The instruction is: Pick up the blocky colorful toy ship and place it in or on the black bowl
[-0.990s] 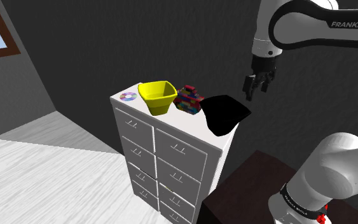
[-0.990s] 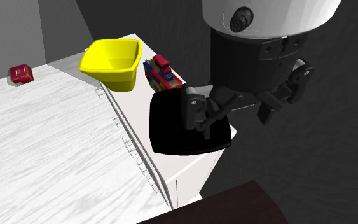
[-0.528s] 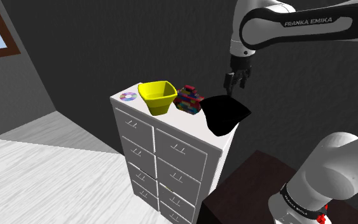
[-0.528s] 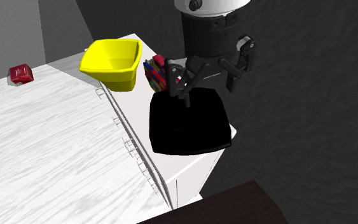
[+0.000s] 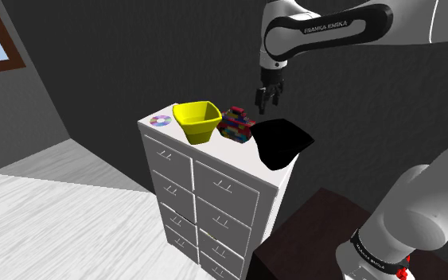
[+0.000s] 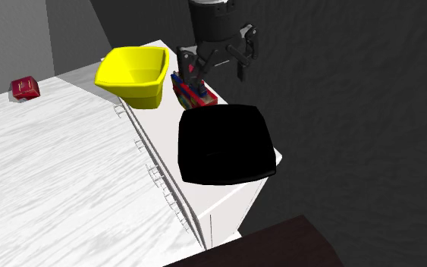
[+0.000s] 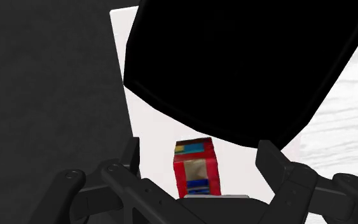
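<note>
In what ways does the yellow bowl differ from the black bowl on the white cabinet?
The yellow bowl is bright yellow; the black bowl is flat black. The yellow bowl is deep and tapers downward; the black bowl looks wider and lower. Both are squarish, upright on the cabinet, either side of the toy ship.
</note>
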You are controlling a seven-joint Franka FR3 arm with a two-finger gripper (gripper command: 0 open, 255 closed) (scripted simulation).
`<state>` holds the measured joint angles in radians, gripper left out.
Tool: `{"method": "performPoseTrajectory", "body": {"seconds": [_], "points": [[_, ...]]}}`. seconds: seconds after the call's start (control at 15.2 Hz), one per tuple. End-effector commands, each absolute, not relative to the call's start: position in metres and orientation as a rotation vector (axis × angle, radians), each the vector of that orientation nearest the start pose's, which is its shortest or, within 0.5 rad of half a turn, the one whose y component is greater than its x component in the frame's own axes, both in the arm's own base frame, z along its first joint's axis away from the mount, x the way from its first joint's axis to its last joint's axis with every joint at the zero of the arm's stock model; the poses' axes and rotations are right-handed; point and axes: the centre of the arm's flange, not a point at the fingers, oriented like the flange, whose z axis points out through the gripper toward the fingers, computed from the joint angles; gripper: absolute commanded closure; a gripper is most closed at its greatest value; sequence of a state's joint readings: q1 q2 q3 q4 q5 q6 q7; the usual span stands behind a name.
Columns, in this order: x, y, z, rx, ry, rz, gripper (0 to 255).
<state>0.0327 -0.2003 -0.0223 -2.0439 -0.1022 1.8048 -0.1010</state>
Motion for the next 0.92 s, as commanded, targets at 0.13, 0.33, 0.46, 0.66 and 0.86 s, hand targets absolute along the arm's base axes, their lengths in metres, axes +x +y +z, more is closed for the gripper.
{"method": "performPoseTrajectory", "body": {"seconds": [0.13,0.33,0.46,0.66,0.86], "points": [[0.543,0.005,0.512,-3.204,-0.328,0.058,0],[0.58,0.015,0.504,-3.186,-0.404,0.05,0],[0.604,0.022,0.499,-3.173,-0.455,0.045,0],[0.626,0.029,0.488,-3.159,-0.503,0.04,0],[0.626,0.028,0.473,-3.159,-0.503,0.04,0]]}}
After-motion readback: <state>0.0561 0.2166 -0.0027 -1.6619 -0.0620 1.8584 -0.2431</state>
